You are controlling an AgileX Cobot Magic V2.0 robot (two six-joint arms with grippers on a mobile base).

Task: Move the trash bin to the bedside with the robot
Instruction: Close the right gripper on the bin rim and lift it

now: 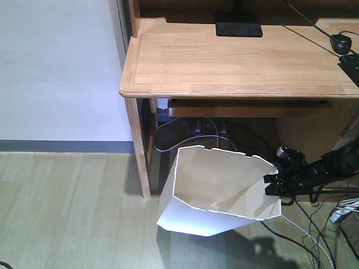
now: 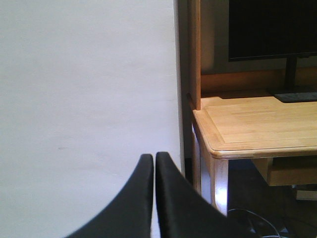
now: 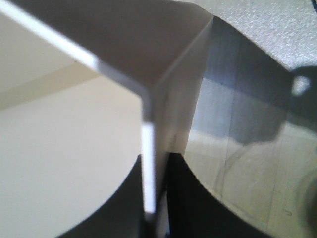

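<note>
Left pincer [image 2: 154, 163]: fingers brought together with only a sliver of light between them, holding nothing. It faces the white wall [image 2: 84, 89] and the corner of the desk [image 2: 257, 124], well apart from the load. Moving right along the floor in the front view, the trash bin [image 1: 219, 193] stands just beside the desk's front leg, in front of the space under the desk. It is tilted, its open mouth up and its long axis leaning. I cannot tell whether the base is clear of the floor. Right pincer [image 1: 273, 185]: clamped on the bin's right rim. The right wrist view shows one finger inside the thin wall and one outside, with the rim edge running between them. The bin therefore lies to the left of my right pincer and hangs off that single grip point, and the right arm is the only one near it. Loose cables [image 1: 314, 235] lie on the floor under and to the right of that arm. The bedside does not show in any view, so I judge the carry is at its start. The next travel must keep the rim seated between the fingers and stay clear of the cables.
</note>
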